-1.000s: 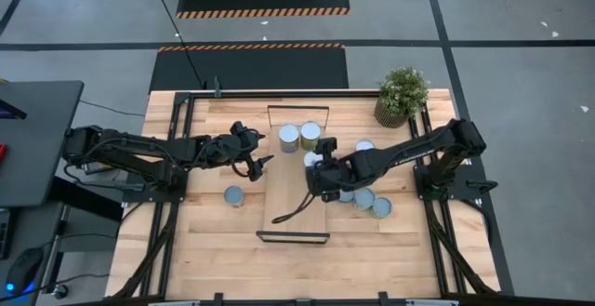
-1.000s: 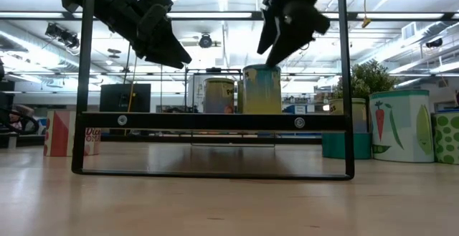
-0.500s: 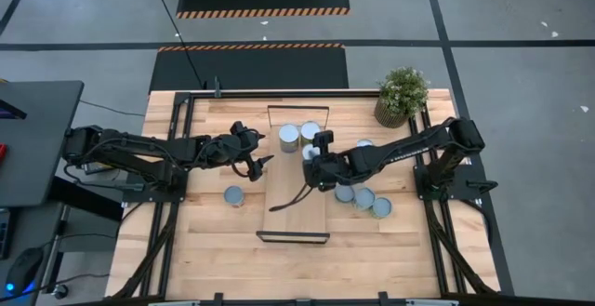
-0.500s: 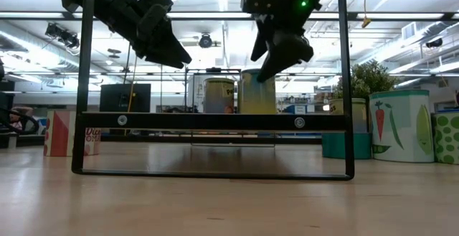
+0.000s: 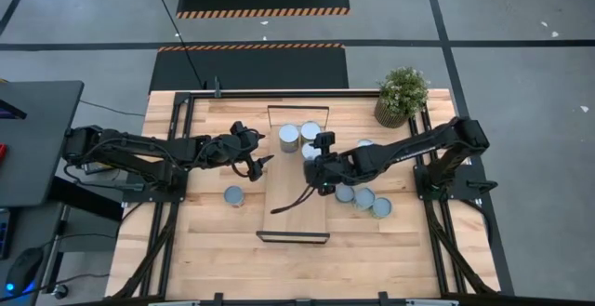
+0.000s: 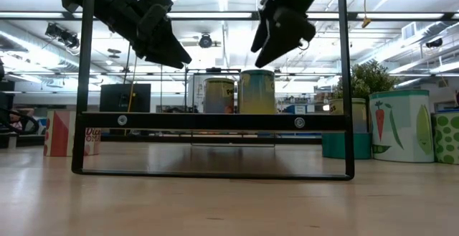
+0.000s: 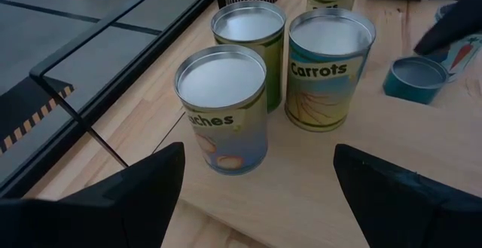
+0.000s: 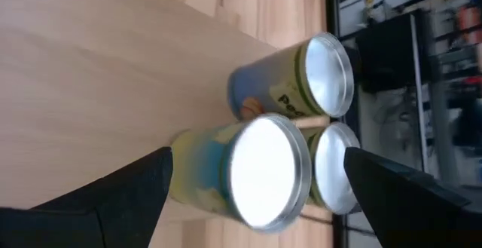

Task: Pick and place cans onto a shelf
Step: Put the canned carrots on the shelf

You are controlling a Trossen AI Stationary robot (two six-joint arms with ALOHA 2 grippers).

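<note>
1. Right end effector [image 5: 316, 170] hangs open and empty over the shelf [image 5: 296, 204], its fingers spread wide in the right wrist view.
2. Just beyond its fingertips stand three cans on the shelf's far end: the carrots can [image 7: 329, 67], the peaches can [image 7: 224, 108] and a third can [image 7: 248, 48], close together and upright.
3. Left end effector [image 5: 260, 164] hovers open beside the shelf's left edge, also empty, facing the same three cans.
4. A lone can [image 5: 233, 195] stands on the bench near the left end effector.
5. More cans [image 5: 364, 197] cluster on the bench beside the right arm, possibly four; the arm hides part of them.
</note>
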